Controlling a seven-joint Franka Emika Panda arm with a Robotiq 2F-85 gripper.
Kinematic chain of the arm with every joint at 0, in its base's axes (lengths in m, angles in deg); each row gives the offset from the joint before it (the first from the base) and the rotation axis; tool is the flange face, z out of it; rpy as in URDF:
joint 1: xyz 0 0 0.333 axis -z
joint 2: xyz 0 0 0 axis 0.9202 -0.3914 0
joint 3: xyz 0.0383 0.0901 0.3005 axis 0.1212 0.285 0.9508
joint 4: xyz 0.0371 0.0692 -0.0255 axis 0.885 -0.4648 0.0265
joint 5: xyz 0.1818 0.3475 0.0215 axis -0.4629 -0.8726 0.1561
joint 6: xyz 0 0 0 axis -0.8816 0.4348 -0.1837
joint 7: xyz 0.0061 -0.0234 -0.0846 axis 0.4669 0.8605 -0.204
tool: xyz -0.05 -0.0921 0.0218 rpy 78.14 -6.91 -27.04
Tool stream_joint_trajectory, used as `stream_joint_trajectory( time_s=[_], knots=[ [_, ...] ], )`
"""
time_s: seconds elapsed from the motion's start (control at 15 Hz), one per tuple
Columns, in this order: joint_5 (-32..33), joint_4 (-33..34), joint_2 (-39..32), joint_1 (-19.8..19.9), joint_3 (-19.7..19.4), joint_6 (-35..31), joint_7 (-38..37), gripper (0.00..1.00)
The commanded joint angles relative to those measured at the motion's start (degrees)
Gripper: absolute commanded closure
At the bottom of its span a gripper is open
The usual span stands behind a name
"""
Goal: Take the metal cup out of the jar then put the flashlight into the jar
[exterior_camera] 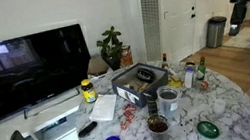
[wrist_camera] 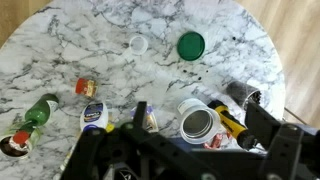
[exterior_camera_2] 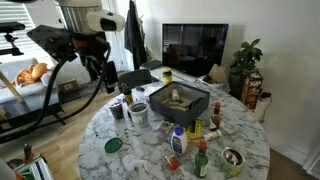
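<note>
Well beneath the fingers (wrist_camera: 265, 125), metal cup (wrist_camera: 198, 122)

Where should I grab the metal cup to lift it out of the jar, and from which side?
Grip the metal cup by its rim, coming straight down from above. It stands upright with its open mouth up, the jar appears to wrap its sides, and bottles lie close by, so a side approach looks blocked.
</note>
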Motion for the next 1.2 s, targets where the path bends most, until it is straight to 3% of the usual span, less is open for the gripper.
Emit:
stream_joint_trajectory(
  time_s=[0.0, 0.2, 0.27, 0.4, 0.73, 0.8, 1.13],
  knots=[
    [-0.5, 0.1, -0.1, 0.8, 0.7, 0.1, 0.5, 0.0],
    [-0.4, 0.7, -1.5, 0.4, 1.1, 0.6, 0.3, 0.0],
    [-0.8, 1.9, -5.7, -1.0, 1.3, 0.3, 0.9, 0.0],
    [-2.1, 2.5, -13.4, -5.4, 1.0, -3.7, 0.8, 0.0],
    [-0.7, 5.4, -28.3, -9.3, 3.0, -16.2, -0.8, 0.0],
    [-1.9, 6.8, -31.9, -7.4, 5.4, -18.6, -0.1, 0.0],
    [0.1, 16.5, -49.4, -6.1, 8.7, -27.4, -1.7, 0.0]
  ],
)
